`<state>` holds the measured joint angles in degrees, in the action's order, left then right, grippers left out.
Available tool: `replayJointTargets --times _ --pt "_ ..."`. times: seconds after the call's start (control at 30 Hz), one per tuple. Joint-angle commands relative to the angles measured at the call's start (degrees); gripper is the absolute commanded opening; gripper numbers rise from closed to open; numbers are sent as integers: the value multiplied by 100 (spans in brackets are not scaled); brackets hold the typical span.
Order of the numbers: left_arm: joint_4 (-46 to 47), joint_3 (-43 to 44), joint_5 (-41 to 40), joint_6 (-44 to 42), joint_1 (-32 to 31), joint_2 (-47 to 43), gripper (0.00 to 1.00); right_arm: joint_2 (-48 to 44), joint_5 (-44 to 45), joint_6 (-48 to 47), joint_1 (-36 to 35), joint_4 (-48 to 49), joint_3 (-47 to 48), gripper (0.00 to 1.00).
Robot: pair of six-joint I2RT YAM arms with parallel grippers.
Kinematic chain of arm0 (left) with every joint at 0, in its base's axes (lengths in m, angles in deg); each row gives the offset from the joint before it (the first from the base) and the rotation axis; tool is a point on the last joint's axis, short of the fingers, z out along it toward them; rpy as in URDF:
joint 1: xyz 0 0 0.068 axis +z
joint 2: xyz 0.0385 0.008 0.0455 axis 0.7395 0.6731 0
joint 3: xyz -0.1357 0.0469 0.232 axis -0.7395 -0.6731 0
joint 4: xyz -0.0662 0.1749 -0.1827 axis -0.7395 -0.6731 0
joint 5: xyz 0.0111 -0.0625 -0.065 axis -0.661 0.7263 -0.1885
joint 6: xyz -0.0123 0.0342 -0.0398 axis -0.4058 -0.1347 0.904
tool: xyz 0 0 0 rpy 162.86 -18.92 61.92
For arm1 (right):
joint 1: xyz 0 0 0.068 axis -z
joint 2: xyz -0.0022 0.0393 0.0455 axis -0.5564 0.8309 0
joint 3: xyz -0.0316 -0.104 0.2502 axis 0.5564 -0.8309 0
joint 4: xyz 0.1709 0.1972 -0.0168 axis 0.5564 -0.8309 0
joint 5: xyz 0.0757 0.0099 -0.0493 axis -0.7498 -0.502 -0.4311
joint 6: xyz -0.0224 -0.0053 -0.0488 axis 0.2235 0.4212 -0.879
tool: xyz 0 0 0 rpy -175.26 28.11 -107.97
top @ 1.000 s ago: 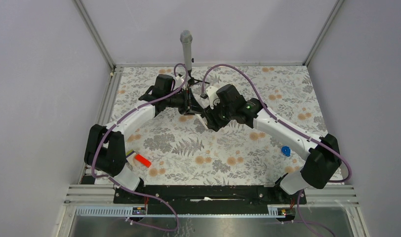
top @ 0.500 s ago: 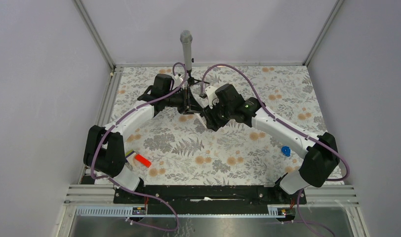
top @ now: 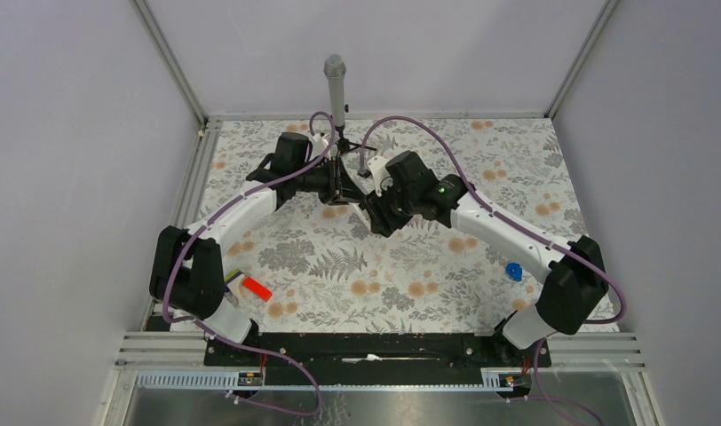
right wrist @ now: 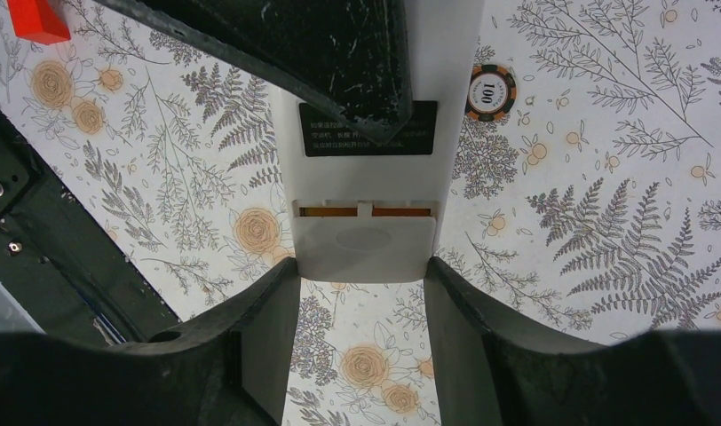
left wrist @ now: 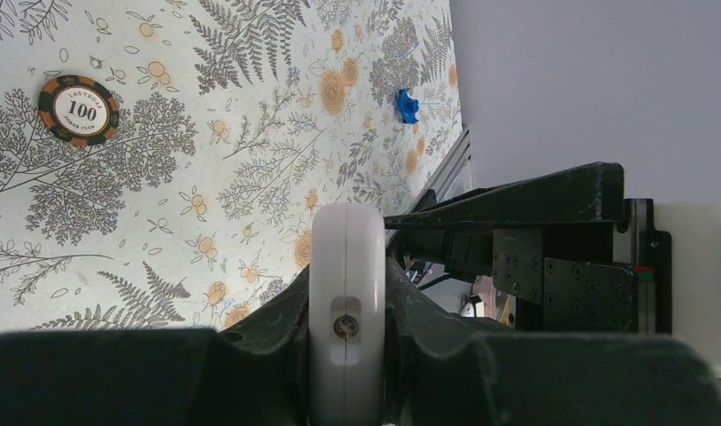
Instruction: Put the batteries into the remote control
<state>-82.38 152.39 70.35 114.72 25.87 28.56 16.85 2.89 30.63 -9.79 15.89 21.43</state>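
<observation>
Where the two arms meet at the far centre of the table, just near of the mic stand, the remote is held above the floral cloth.

1. Left gripper: clenched on the remote. In the left wrist view the remote shows edge-on, its white side pressed between both fingers.
2. Remote: in the right wrist view its white back faces the camera. A black label lies across the back, partly covered by one dark left finger.
3. Battery bay: the white cover sits at the remote's end below the label. A narrow gap stands open along the cover's upper edge.
4. Batteries: copper-orange strips show in that gap, inside the bay. Nothing more of them is visible.
5. Right gripper: its fingers straddle the cover end, one at each side edge. Whether they press on it or only flank it cannot be told.

Loose items on the cloth:
- chip, marked 100, under the grippers beside the remote;
- red block, near left, beside the left arm;
- blue piece, near right, beside the right arm.
</observation>
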Motion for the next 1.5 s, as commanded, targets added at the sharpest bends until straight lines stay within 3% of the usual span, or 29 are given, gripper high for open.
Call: replayJointTargets --times 0.0,0.57,1.0,1.47 --pt "337 168 299 41 -6 -351 0 108 65 20 -18 -29 256 47" --pt "196 167 679 -154 -11 -377 0 459 173 83 -14 -70 560 47" --pt "-307 387 1143 308 -13 -304 0 922 427 299 -11 -555 1059 50" --pt "-532 347 887 273 24 -131 0 931 398 309 -18 -725 1172 51"
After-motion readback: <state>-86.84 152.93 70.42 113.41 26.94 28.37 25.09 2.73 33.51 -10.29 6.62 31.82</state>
